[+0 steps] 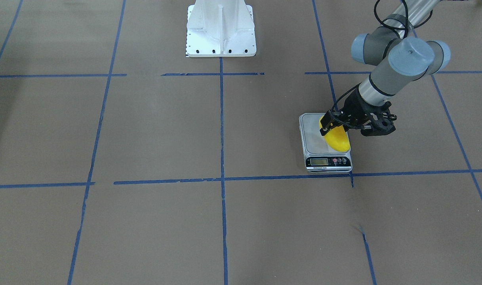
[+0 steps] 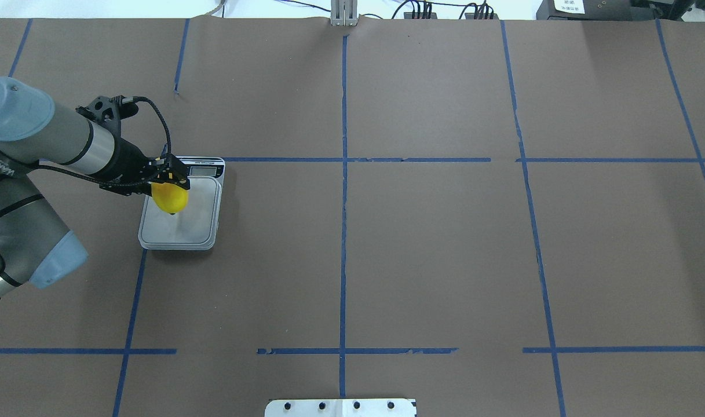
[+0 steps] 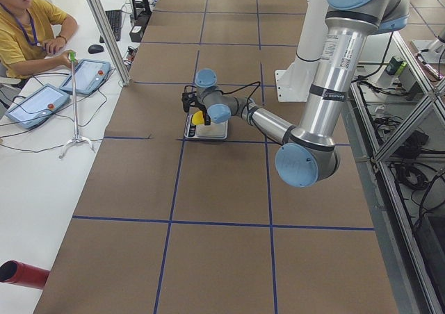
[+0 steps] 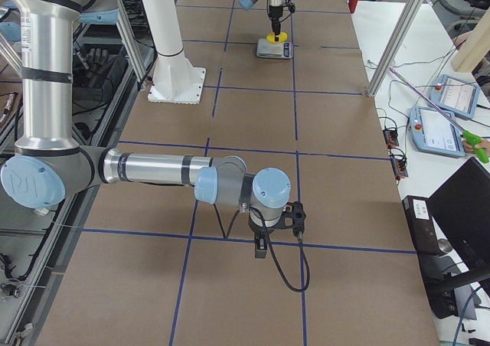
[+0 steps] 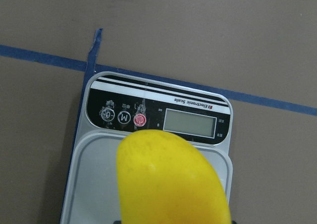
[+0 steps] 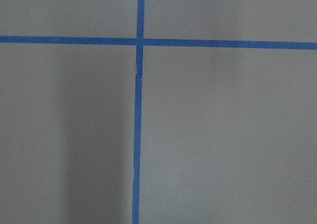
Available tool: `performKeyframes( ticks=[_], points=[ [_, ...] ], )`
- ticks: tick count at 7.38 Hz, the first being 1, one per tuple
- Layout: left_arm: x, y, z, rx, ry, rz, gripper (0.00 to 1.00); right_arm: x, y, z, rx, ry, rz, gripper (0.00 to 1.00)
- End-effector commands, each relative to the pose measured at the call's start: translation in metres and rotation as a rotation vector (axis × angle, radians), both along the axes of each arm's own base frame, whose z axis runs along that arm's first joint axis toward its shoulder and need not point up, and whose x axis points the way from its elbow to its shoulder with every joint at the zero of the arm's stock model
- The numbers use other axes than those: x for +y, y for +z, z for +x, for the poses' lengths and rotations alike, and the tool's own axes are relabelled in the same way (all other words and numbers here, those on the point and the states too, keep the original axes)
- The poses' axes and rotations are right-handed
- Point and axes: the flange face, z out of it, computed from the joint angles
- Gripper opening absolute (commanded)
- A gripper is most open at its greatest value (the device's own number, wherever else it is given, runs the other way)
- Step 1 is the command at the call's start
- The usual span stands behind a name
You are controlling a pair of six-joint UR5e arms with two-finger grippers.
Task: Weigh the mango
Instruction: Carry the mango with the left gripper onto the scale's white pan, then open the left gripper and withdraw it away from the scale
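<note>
**Mango's over the scale, but the drop looks dicey**

The left fingers are clamped around the middle of the mango. The fruit sticks out on both sides of them, over the scale. I can't tell if its tip touches the platform yet.

My worry is that it sits toward the platform's arm-side edge, not under the middle. It's round and curved, so if it's let go there it could roll off onto the bench. Leaning against a finger afterwards would also throw the reading off.

The display just past the fingertips shows no digits I can read. The right fingers are well away, and they're wide open.
</note>
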Motion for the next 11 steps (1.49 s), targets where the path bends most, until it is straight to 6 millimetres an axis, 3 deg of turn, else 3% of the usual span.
performKeyframes(
  ticks=[1, 2, 4, 6, 7, 8, 9, 10, 11],
  points=[
    [0.0, 0.001, 0.008, -0.002, 0.01, -0.001, 0.06, 0.0, 0.0, 0.0, 0.0, 0.0, 0.0, 1.0],
    [0.002, 0.003, 0.01, -0.006, 0.014, 0.001, 0.75, 0.0, 0.0, 0.0, 0.0, 0.0, 0.0, 1.0],
    [0.0, 0.001, 0.009, -0.018, -0.016, 0.023, 0.98, 0.0, 0.0, 0.0, 0.0, 0.0, 0.0, 1.0],
    [0.003, -0.008, 0.003, -0.004, -0.021, 0.035, 0.99, 0.0, 0.0, 0.0, 0.0, 0.0, 0.0, 1.0],
    [0.008, -0.03, -0.013, 0.027, -0.036, 0.061, 0.99, 0.0, 0.0, 0.0, 0.0, 0.0, 0.0, 1.0],
    [0.005, -0.028, -0.053, 0.025, -0.081, 0.074, 0.99, 0.0, 0.0, 0.0, 0.0, 0.0, 0.0, 1.0],
    [-0.016, -0.006, -0.098, -0.039, -0.058, 0.2, 0.99, 0.0, 0.0, 0.0, 0.0, 0.0, 0.0, 1.0],
    [-0.011, 0.05, -0.142, -0.159, 0.029, 0.298, 0.99, 0.0, 0.0, 0.0, 0.0, 0.0, 0.0, 1.0],
    [-0.015, 0.104, -0.228, -0.212, 0.078, 0.365, 0.99, 0.0, 0.0, 0.0, 0.0, 0.0, 0.0, 1.0]
  ],
)
